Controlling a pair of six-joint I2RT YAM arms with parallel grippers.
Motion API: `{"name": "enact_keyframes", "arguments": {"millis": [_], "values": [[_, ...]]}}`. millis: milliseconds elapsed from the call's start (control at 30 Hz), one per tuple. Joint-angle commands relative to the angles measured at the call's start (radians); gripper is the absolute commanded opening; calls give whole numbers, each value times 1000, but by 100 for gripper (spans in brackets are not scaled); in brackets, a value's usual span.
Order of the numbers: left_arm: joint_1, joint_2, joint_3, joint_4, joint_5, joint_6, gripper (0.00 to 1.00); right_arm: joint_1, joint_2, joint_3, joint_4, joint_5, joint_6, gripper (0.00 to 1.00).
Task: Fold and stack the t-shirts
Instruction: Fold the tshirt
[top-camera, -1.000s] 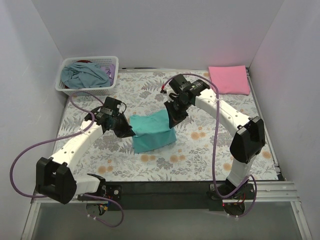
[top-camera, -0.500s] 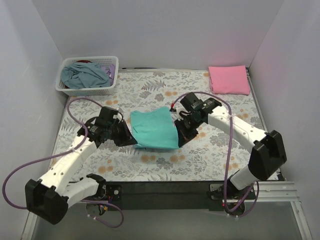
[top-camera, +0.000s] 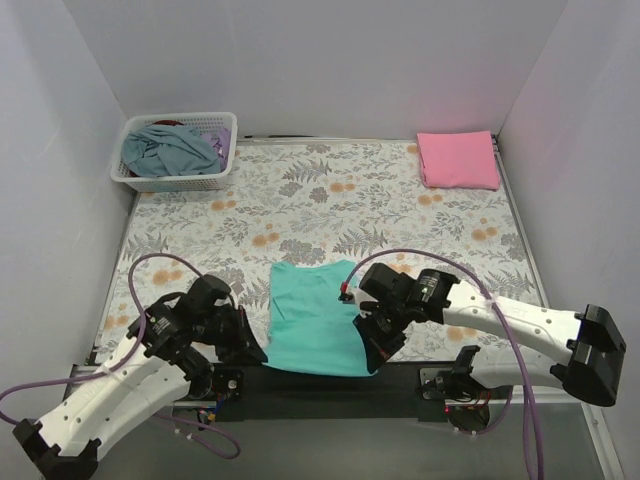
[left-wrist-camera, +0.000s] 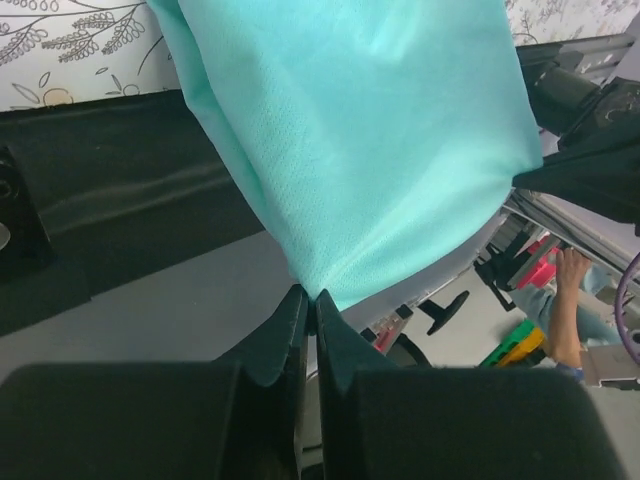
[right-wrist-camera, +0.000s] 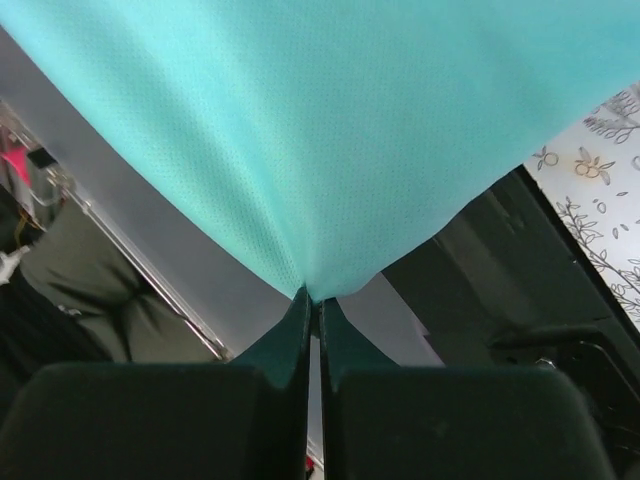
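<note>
Floral table (top-camera: 300, 200) — teal t-shirt (top-camera: 315, 320) at near edge, white walls (top-camera: 320, 60)

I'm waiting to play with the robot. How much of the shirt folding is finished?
The pink t-shirt already lies folded at the far right corner. The left gripper and right gripper each pinch a near corner of the teal t-shirt. Left to do: finish folding it and stack the two.

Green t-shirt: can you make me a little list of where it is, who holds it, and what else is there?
Green t-shirt: stretched between both pincers at the near edge of the table
Left pincer: shut on its near left corner
Right pincer: shut on its near right corner
Pink t-shirt: folded, far right corner
Basket: far left corner, bluish cloth inside
</note>
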Motion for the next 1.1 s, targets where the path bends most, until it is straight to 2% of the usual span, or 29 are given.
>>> {"name": "enact_keyframes", "arguments": {"millis": [0, 133, 233, 367, 400, 500, 567, 633, 667, 800, 933, 1067], "values": [[2, 101, 93, -42, -39, -10, 0, -46, -23, 64, -61, 18, 36, 1], [5, 284, 199, 100, -176, 7, 0, -168, 71, 257, -81, 33, -62, 1], [74, 409, 283, 214, -225, 68, 0, -291, 164, 335, -78, 23, -117, 1], [335, 535, 328, 413, -157, 154, 0, -449, 320, 494, -68, -23, -233, 1], [362, 569, 349, 505, -138, 170, 0, -508, 406, 519, -66, -34, -272, 1], [424, 780, 409, 636, -68, 199, 0, -595, 596, 620, -32, -89, -316, 1], [450, 942, 430, 690, -29, 211, 0, -635, 685, 682, -11, -121, -326, 1], [457, 1041, 484, 716, -11, 237, 0, -658, 794, 756, 0, -122, -330, 1], [459, 1121, 504, 716, -11, 247, 0, -678, 822, 769, 14, -126, -327, 1], [462, 1222, 552, 737, -8, 291, 0, -707, 897, 768, 55, -148, -320, 1], [461, 1261, 569, 776, 51, 305, 0, -715, 870, 689, 109, -128, -309, 1], [451, 1259, 566, 780, 51, 337, 0, -716, 806, 610, 153, -86, -287, 1]]}}
